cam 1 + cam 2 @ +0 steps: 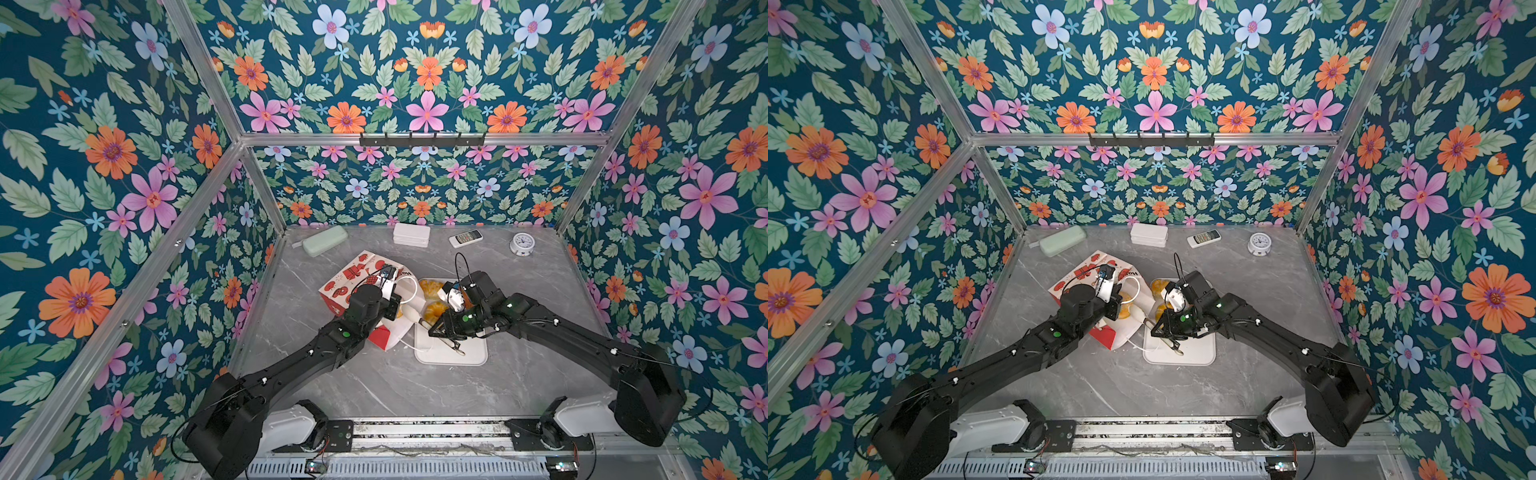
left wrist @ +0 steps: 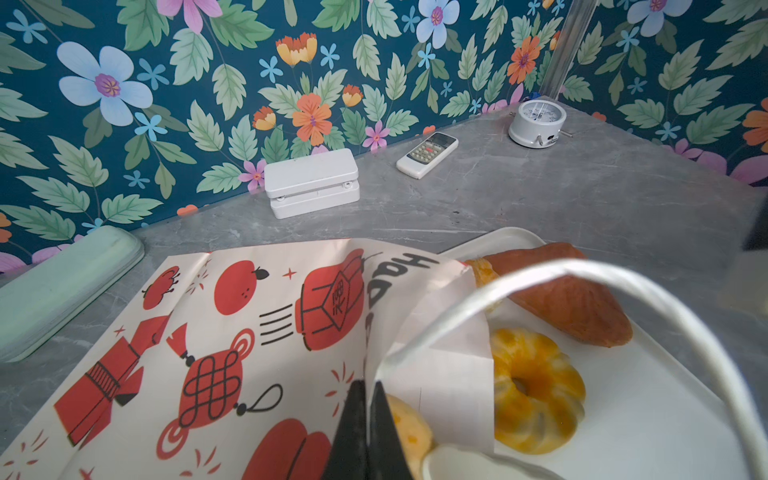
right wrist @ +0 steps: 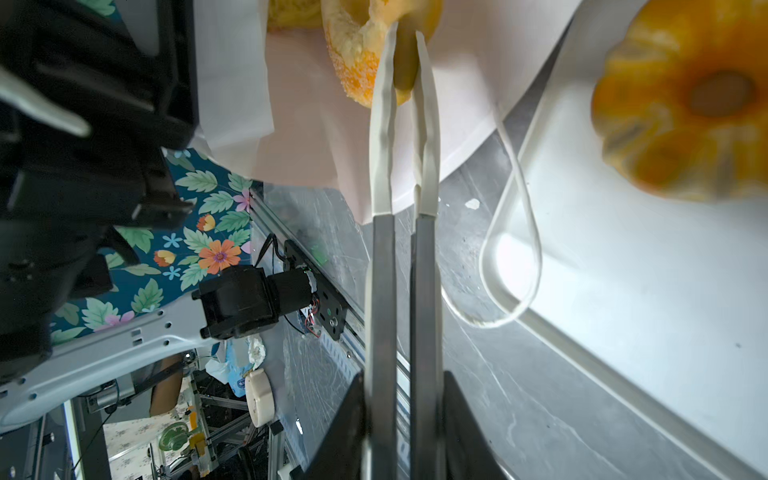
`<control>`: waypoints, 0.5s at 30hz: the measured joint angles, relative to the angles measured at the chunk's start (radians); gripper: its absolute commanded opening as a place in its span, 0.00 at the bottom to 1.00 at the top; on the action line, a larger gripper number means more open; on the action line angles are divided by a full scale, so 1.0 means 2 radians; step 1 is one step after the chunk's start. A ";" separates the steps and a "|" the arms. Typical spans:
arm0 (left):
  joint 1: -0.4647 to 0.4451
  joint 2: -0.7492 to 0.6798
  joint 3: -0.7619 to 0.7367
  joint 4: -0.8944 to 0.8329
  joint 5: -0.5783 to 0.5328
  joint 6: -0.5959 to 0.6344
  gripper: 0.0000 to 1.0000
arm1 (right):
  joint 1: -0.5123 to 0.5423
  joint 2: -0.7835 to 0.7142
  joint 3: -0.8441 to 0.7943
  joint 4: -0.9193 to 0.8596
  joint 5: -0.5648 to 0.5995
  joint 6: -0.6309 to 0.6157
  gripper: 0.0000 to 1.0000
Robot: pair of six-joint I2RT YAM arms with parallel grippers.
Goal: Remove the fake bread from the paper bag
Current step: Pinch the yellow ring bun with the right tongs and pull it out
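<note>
The paper bag [image 1: 353,278] [image 2: 249,332] lies on its side, its mouth toward a white tray [image 1: 453,353]. My left gripper [image 2: 365,399] [image 1: 395,307] is shut on the bag's upper rim and holds the mouth open. My right gripper [image 3: 403,415] [image 1: 446,332] is shut on metal tongs [image 3: 382,291]. Their white tips pinch a ring-shaped piece of fake bread [image 3: 361,62] inside the mouth. A second piece [image 2: 411,432] shows in the bag. A fluted bun [image 2: 536,399] [image 3: 681,104] and a brown pointed piece [image 2: 573,299] lie on the tray.
Along the back wall stand a green case [image 1: 325,240], a white box [image 1: 411,235], a remote [image 1: 465,237] and a small clock [image 1: 522,243]. One white cord handle [image 3: 511,249] droops over the tray's edge. Another arches up by the left gripper.
</note>
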State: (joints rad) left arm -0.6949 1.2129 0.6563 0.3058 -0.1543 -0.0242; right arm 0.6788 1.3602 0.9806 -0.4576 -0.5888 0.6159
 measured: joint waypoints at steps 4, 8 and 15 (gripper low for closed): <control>0.000 0.008 0.001 0.008 -0.016 -0.002 0.04 | 0.000 -0.035 -0.015 -0.030 0.010 -0.009 0.11; 0.000 0.016 0.006 0.012 -0.030 -0.003 0.04 | 0.000 -0.081 -0.032 -0.057 0.022 -0.010 0.11; 0.000 0.032 0.013 0.019 -0.043 -0.004 0.04 | 0.000 -0.159 -0.051 -0.107 0.051 -0.009 0.11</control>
State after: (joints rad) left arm -0.6949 1.2778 0.6815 0.3447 -0.2409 -0.0322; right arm 0.6788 1.0412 0.8780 -0.6716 -0.4858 0.5972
